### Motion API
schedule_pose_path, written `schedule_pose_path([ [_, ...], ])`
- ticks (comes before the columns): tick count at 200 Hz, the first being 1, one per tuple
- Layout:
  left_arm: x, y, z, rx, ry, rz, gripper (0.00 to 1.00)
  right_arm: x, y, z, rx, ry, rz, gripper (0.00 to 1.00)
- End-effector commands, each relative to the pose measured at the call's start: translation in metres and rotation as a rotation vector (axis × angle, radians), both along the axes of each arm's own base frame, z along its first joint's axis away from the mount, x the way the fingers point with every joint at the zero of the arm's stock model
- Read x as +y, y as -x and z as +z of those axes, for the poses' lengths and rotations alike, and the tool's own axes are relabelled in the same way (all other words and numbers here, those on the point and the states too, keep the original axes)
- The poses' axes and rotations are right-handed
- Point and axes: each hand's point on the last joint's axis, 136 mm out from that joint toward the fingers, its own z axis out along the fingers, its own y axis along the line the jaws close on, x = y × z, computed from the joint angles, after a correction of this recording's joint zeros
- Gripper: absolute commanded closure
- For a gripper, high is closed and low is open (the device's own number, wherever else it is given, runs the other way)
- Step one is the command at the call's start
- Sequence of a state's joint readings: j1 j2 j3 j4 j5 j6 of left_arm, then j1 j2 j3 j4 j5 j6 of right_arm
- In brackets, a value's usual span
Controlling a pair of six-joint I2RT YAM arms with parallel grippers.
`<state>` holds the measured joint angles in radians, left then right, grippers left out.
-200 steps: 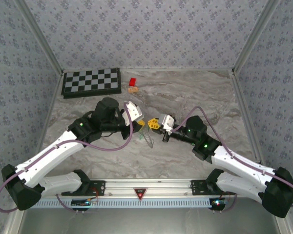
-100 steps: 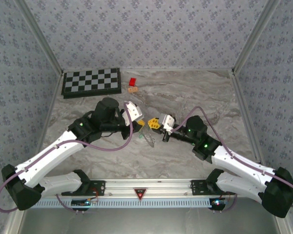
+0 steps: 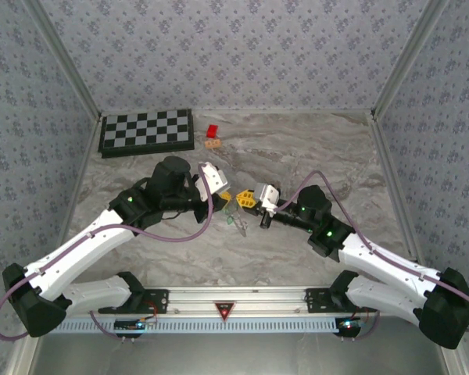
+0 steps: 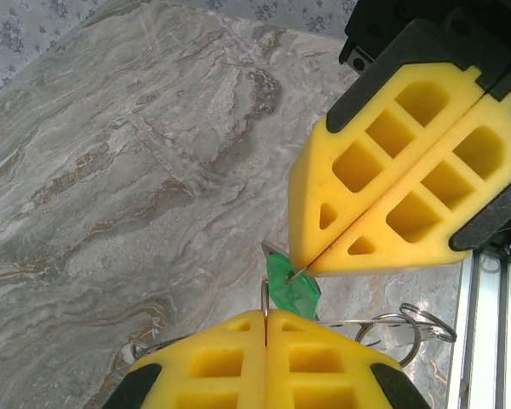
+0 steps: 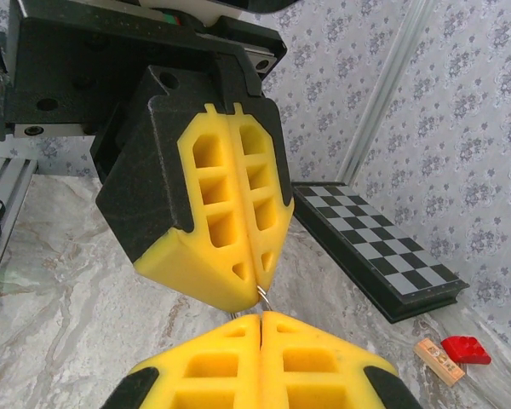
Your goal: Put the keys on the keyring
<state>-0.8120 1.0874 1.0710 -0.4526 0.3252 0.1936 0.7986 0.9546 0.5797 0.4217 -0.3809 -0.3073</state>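
above the marbled table (image 4: 111, 170), the keyring (image 4: 366, 321) is pinched in the left claw (image 4: 266, 315); the green key (image 4: 291, 291) is clamped in the right claw (image 4: 302, 266) for threading.

This is a robotics lab cell, a staged test booth and not a lived-in room. Two robot arms (image 3: 86, 242) (image 3: 383, 262) are bolted to an aluminium rail (image 3: 234, 297) at the near edge of a marble-look table (image 3: 313, 148), with purple cables (image 3: 180, 234) looped along them and green lights glowing on their joints. Flat panels (image 3: 234, 47) in a repeating floral print close the table in on three sides, joined by bare metal corner posts (image 3: 62, 58). A chessboard (image 3: 146, 131), a red block (image 3: 213, 130) and a tan piece (image 3: 213, 144) lie at the back like props.
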Motion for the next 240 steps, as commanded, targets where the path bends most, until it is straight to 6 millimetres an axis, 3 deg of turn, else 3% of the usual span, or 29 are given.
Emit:
schedule_pose_path([
  [1, -0.004, 0.003, 0.029, -0.057, 0.067, -0.021, 1.00, 0.000, -0.002, 0.013, -0.018, -0.025, -0.015, 1.00],
  [51, -0.004, 0.004, 0.029, -0.056, 0.069, -0.026, 1.00, -0.003, -0.008, 0.013, -0.024, -0.030, -0.048, 1.00],
  [172, -0.004, 0.003, 0.029, -0.053, 0.071, -0.023, 1.00, 0.005, 0.002, 0.009, -0.005, -0.010, 0.022, 1.00],
  [240, -0.004, 0.004, 0.028, -0.054, 0.070, -0.024, 1.00, -0.004, -0.010, 0.011, -0.019, -0.026, -0.062, 1.00],
])
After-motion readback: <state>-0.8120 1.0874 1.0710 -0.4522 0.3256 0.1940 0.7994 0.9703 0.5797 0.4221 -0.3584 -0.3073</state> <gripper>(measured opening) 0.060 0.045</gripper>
